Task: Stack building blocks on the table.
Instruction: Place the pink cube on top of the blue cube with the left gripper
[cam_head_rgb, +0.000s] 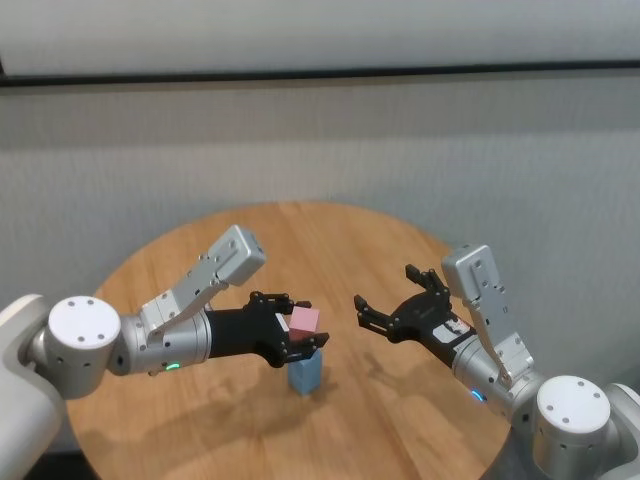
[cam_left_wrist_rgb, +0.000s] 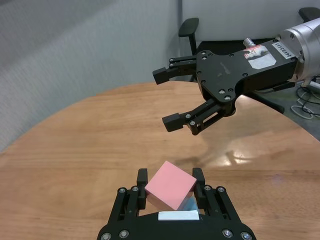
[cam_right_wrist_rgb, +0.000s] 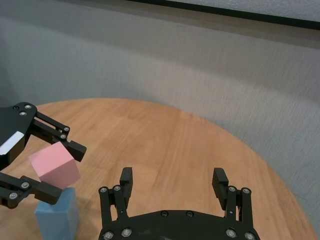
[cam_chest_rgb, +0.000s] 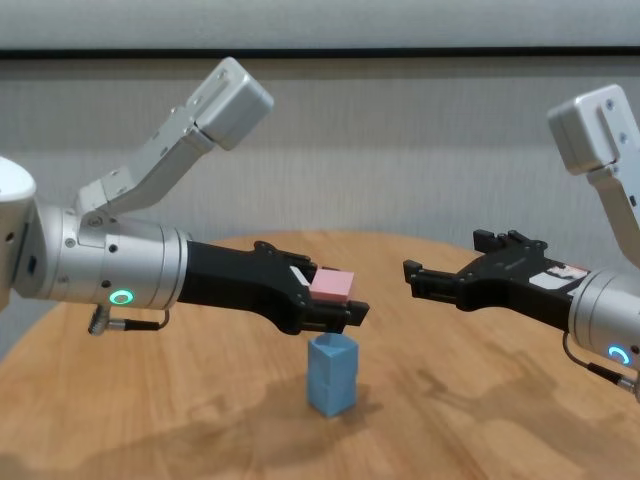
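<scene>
The left hand (cam_head_rgb: 297, 331) reaches in over the middle of the round wooden counter (cam_head_rgb: 340, 240); its two dark fingers (cam_left_wrist_rgb: 142, 181) are clamped on the pink block (cam_head_rgb: 304, 321), one on each side, and the block sits tilted between them, one corner turned upward in the left wrist view; the pink block is held in the air, directly above the blue stack (cam_head_rgb: 306, 372) and very near its top (whether its lower edge touches the blue cannot be told from these views).

The blue stack stands upright on the counter near its middle; in the chest view it reads as a tall light-blue column (cam_chest_rgb: 332, 374), about two cubes high, though the seam between the cubes is not clear; in the right wrist view its top face lies just beneath the pink block's lower corner.

The right hand (cam_head_rgb: 385, 300) hovers above the counter to the right of the stack, well apart from both blocks; its fingers stand wide apart with nothing between them; it points toward the left hand, the two facing each other across the stack; the right wrist view shows the spread fingertips (cam_right_wrist_rgb: 126, 176) over bare wood.
</scene>
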